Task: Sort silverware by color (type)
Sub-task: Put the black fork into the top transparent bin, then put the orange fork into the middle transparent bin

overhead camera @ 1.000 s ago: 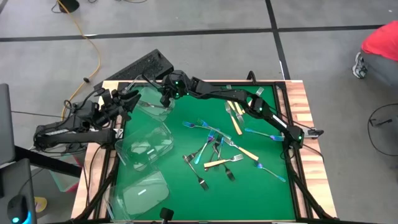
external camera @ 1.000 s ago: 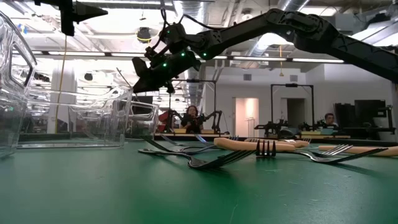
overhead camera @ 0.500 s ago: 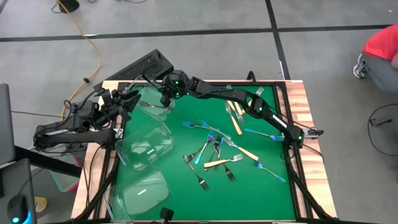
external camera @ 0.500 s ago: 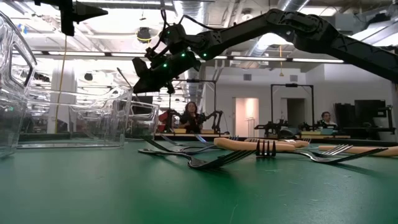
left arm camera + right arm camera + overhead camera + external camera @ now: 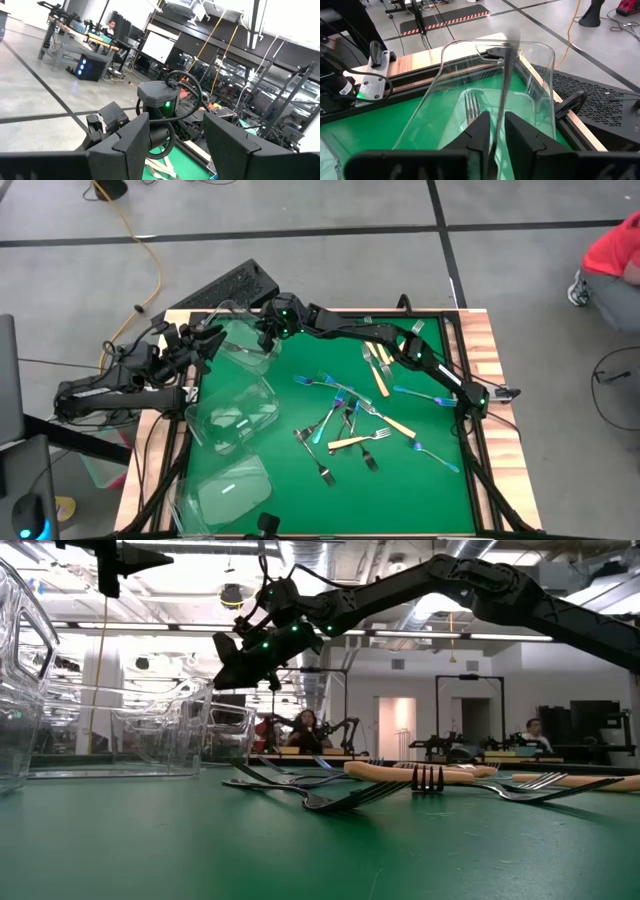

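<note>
Release of a dark metal fork [image 5: 504, 95] over the far-left clear tub [image 5: 540, 90]. The fork stands nearly upright between the fingers [image 5: 481, 132] of the right end effector [image 5: 494, 131], head down toward the tub floor, where another fork [image 5: 471, 107] already lies. Over the last second the narrow gap between the fingers has widened slightly, while arm and tub have not shifted in the overhead view; the grip appears to be loosening. The fork shows blurred in the wrist view, so whether it is gripped or already slipping cannot be told. This suggests one more dark fork is about to join its kind in that tub.

In the overhead view the right end effector [image 5: 266, 337] hangs over the far-left tub [image 5: 243, 345], near the far edge of the green tabletop [image 5: 420, 490]. The unsorted forks [image 5: 345, 430] lie scattered at the centre and right, well apart from it. The left end effector [image 5: 205, 340] waits at the left edge, beside the tub, fingers apart and empty.
</note>
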